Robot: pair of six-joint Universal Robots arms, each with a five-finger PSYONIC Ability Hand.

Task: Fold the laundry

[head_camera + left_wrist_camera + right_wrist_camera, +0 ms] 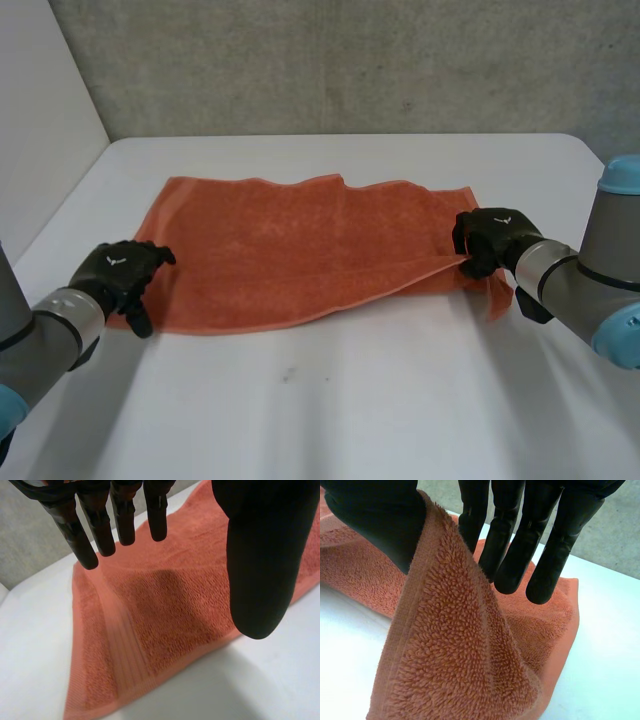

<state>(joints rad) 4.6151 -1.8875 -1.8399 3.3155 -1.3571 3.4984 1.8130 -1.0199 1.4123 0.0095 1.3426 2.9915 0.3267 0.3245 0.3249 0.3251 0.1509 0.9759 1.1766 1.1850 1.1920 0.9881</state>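
Towel [300, 250], rust-orange, lies spread across the middle of the white table [350, 400]. The right hand [490, 240] pinches its right edge between thumb and fingers, and the cloth is raised there. The left hand [118, 272] is at the near left corner, its fingers straight and spread, holding nothing.

Bright, even, diffuse light

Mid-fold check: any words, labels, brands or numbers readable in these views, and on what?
No readable words or numbers anywhere.
On the left hand: a small pale mark on its back, too small to read.
On the right hand: a like mark, too small to read.
On the towel: plain cloth, no tag or print.
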